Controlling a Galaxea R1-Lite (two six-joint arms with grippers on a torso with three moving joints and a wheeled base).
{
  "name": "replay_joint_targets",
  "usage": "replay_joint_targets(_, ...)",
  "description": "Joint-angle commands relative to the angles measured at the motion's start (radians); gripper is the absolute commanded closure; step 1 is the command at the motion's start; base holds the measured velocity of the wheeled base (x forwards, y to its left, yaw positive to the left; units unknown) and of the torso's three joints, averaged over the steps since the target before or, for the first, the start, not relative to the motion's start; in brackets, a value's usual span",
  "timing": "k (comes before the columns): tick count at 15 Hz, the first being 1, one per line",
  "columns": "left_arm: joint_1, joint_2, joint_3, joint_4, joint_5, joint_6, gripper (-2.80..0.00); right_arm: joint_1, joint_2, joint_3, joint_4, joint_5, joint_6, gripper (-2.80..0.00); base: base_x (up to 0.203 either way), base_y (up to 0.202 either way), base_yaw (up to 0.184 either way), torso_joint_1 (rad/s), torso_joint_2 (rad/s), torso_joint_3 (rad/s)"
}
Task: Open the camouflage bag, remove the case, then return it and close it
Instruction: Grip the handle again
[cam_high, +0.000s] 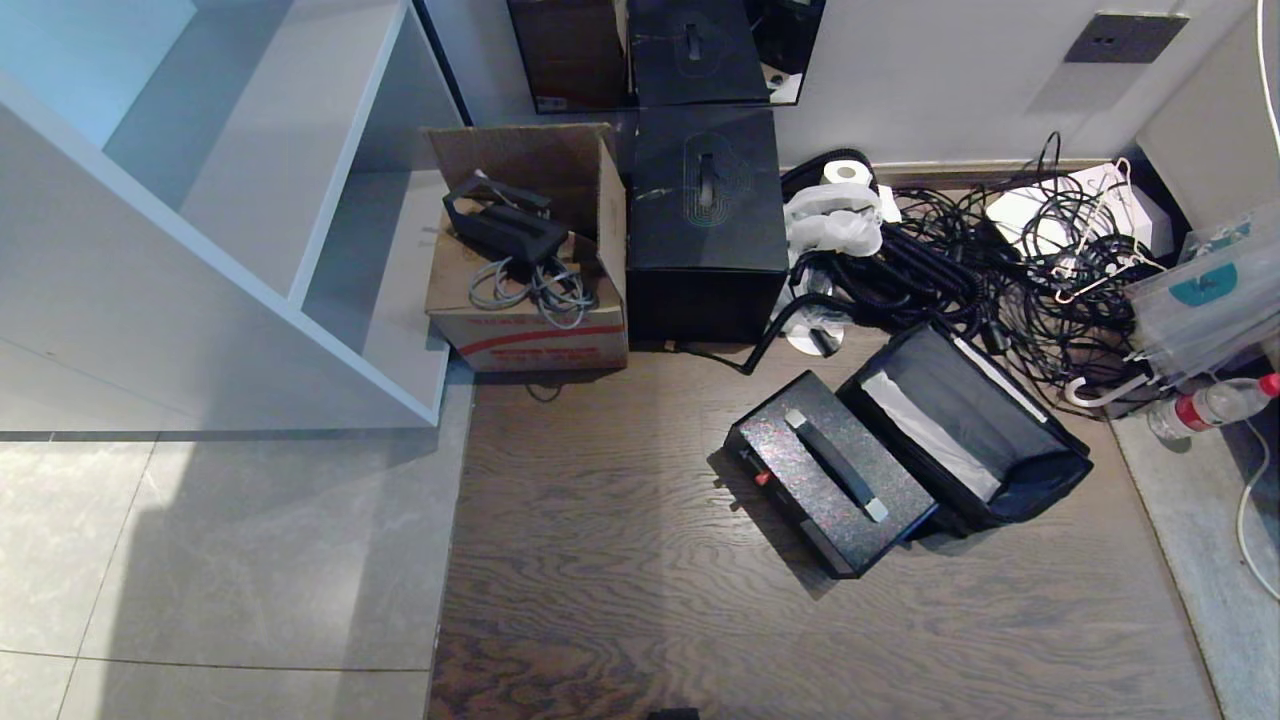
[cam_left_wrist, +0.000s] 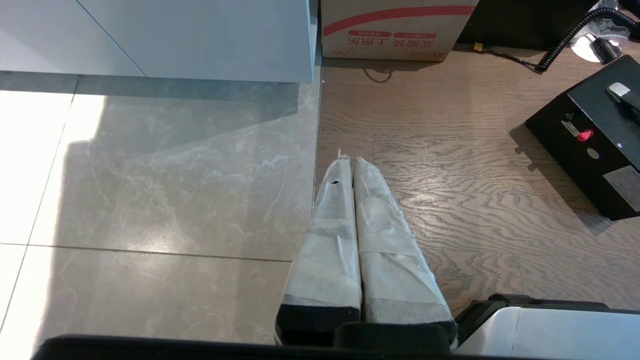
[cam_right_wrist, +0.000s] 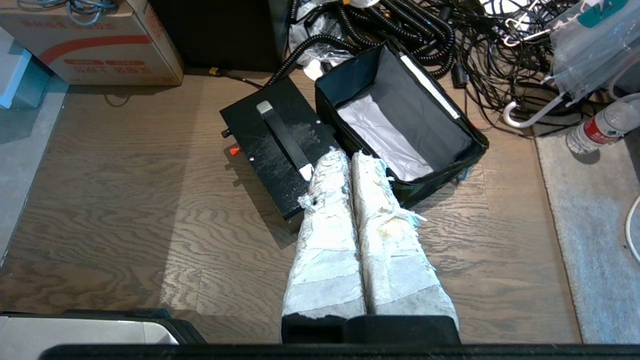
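While camouflage bag (cam_high: 965, 430) gapes open on floor, case (cam_high: 832, 482) lies touching its near side. Right gripper (cam_right_wrist: 346, 156) and left gripper (cam_left_wrist: 348, 161) hang pressed together, empty. Best: spread right gripper, take case handle (cam_high: 835, 465) midway, lift level into bag.

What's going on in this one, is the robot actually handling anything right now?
Nothing is being handled at this moment. The camouflage bag sits open on the wooden floor, its grey inside showing, and the case lies flat on the floor right beside it, out of the bag. The left gripper hangs shut over the floor, away from both. The right gripper is shut too, empty, hovering over the floor short of the case. Returning the case and closing the bag are not yet done.
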Motion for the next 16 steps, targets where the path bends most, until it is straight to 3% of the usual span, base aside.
replay_joint_targets(1,0.0,0.0,0.0,0.0,0.0,0.002,0.0,0.001,0.003,0.04,-0.001,0.0,-0.001,0.0,0.0,0.0,0.0,0.002,0.0,-0.036)
replay_joint_targets(10,0.0,0.0,0.0,0.0,0.0,0.001,0.0,0.001,0.003,0.04,-0.001,0.0,-0.001,0.0,0.0,0.0,0.0,0.002,0.0,-0.169)
replay_joint_targets(16,0.0,0.0,0.0,0.0,0.0,0.001,0.0,0.001,0.003,0.04,-0.001,0.0,-0.001,0.0,0.0,0.0,0.0,0.0,0.0,-0.027)
